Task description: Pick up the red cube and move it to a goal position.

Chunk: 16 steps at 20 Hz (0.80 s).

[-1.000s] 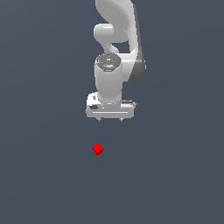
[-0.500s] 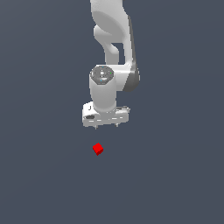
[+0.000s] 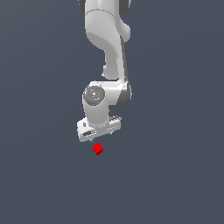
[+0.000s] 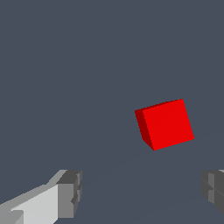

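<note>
Red cube [image 3: 98, 149]: tiny, bright red, plain faces, no marks. Sits flat on the dark grey bench [image 3: 175, 175], not lifted, nothing touching it. Yawed relative to the exterior view, so one corner points toward the camera. Wrist view shows it [image 4: 166, 124] rotated too: one large lit face plus a narrow darker side face, edges skewed to the frame. In the exterior view it lies just below the hand [image 3: 99, 131], slightly toward that view's right of the hand's lower edge, close but apart. In the wrist view it lies beyond the two fingertips, nearer one of them, not between them.
</note>
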{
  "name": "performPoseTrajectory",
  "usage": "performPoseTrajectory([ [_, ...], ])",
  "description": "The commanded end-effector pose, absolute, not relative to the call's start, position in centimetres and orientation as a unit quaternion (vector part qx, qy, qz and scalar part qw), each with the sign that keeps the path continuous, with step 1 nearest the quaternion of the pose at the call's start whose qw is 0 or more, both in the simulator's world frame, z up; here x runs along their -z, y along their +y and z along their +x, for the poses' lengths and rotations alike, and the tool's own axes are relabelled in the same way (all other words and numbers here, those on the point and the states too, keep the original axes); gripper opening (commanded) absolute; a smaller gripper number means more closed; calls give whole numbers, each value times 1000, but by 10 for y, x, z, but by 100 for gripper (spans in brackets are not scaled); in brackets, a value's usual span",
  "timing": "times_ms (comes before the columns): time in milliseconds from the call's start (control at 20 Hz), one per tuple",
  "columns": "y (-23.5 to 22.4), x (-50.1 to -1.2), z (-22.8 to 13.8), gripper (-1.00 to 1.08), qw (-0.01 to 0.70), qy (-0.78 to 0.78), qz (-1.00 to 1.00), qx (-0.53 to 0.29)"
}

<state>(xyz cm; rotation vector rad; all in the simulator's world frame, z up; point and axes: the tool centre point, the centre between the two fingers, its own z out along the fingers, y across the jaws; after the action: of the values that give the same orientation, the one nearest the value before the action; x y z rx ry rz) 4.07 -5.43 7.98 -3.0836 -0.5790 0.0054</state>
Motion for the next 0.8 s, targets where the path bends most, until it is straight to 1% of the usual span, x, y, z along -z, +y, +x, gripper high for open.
performPoseTrajectory([
  [0,-60,-66,49,100,2,-216,-976,-1],
  [400,-71,-34,73,100,1,-288,-958,0],
  [750,-73,-21,83,100,0,-317,-948,0],
])
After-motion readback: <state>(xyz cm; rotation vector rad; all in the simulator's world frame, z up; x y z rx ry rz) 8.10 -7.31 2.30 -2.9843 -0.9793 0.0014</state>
